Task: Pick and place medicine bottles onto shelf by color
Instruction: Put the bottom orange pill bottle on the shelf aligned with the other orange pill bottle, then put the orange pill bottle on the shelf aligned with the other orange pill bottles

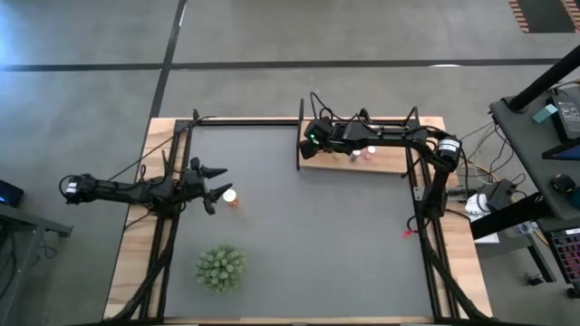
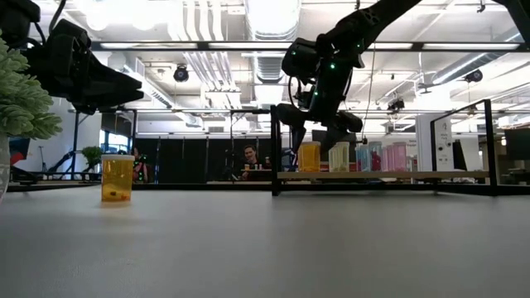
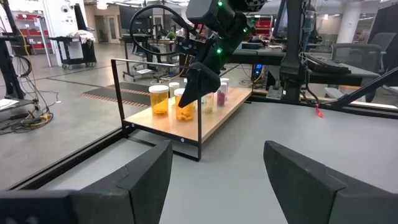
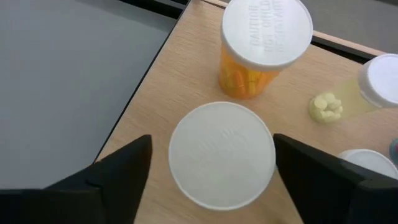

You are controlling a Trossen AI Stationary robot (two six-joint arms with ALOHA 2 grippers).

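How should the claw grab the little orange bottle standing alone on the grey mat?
Judging by its upright pose, the small orange bottle with a white cap is probably best gripped from above, squeezing its round sides just under the cap. The open left claw is already beside it.

Embossed "CAUTION" wording on an orange bottle's white cap point(image 4: 267, 31).

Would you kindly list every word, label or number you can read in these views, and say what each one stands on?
"CAUTION: CHILD..." embossed, only partly readable, on the white cap of the orange bottle on the shelf.
The nearer white cap, between the open right hand fingers: faint embossing, unreadable.
Orange bottle on the mat: no label readable.
Room signs in the background: too small to read.
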